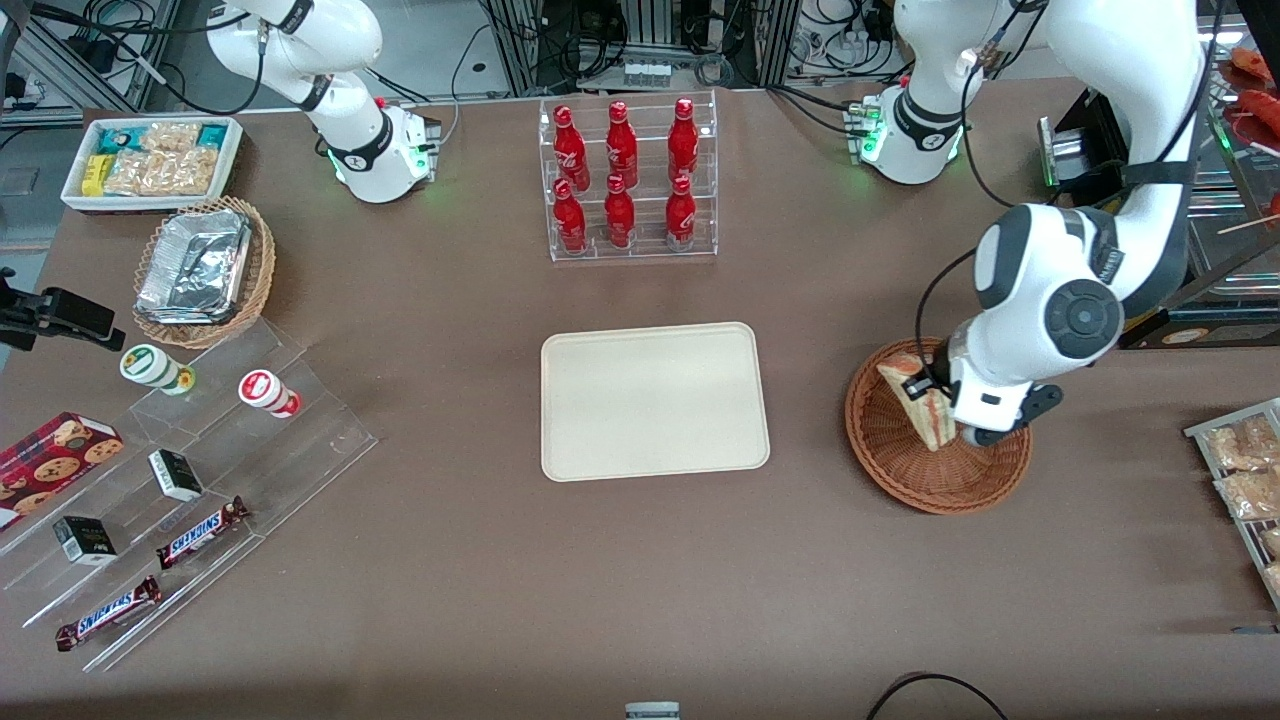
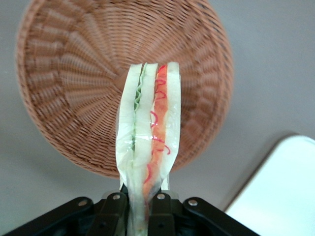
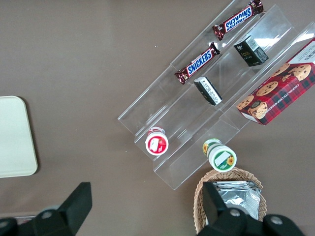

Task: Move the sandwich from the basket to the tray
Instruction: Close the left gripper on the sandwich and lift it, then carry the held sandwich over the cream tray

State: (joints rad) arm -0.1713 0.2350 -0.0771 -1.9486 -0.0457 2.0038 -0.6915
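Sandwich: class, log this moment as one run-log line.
gripper: shut on sandwich | sandwich: lifted above basket | tray: bare

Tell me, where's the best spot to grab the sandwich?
By one narrow end, from above, probably as the gripper holds it now: fingers shut on the flat bread faces of the sandwich. The thin wedge hangs upright above the basket, filling edge showing.

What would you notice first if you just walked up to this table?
First, the claw shut on a sandwich, holding it up above the reddish-brown basket. Next, the cream tray at the table's middle, beside the basket. Then the red bottles in a clear rack, farther from the front camera than the tray.
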